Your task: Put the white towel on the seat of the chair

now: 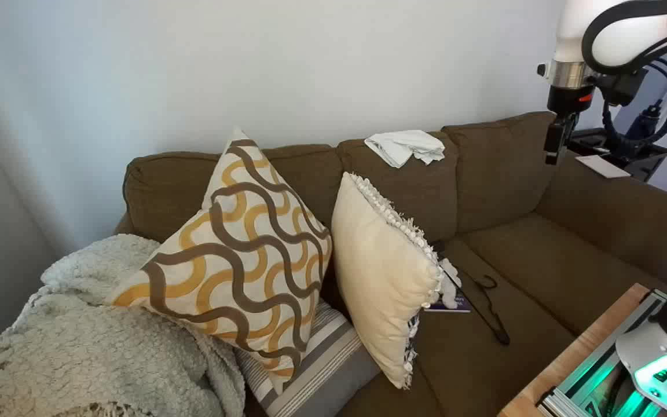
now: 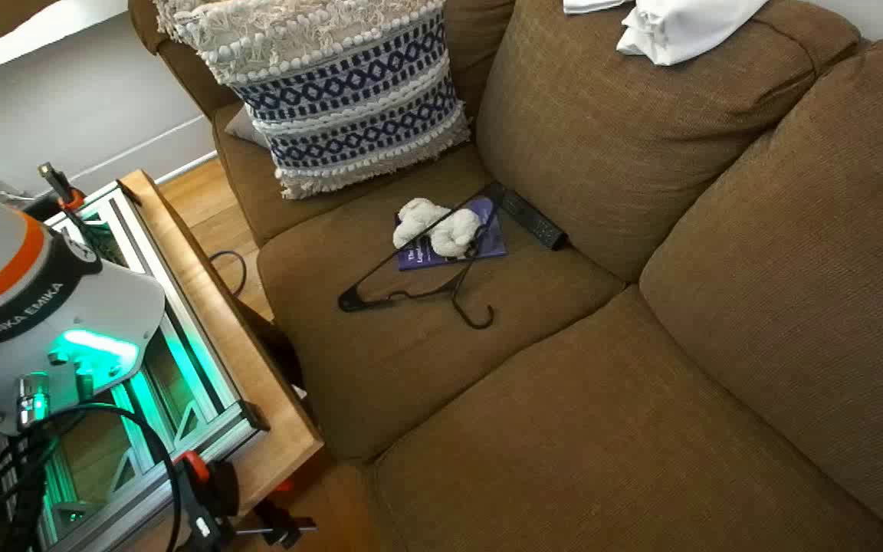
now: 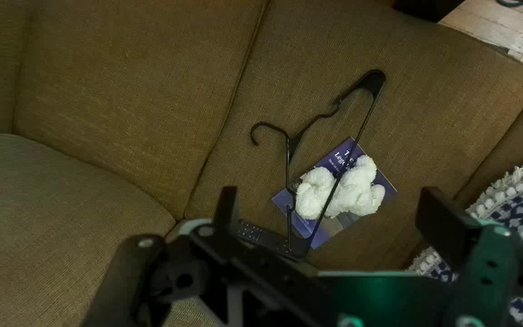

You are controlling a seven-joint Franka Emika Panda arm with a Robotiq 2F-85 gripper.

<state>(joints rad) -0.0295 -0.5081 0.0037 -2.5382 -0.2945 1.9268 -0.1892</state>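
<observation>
The white towel lies crumpled over the top of the couch's middle back cushion; it also shows at the top edge of an exterior view. It is out of view in the wrist view. The seat is a brown couch with wide seat cushions, also seen in the wrist view. My gripper hangs pointing down above the couch's far end, to the right of the towel and apart from it in that view. In the wrist view my gripper has its fingers wide apart with nothing held between them.
On the seat lie a black hanger, a white plush toy, a purple book and a black remote. Pillows and a fluffy blanket fill one end. The robot's wooden table stands at the couch's front.
</observation>
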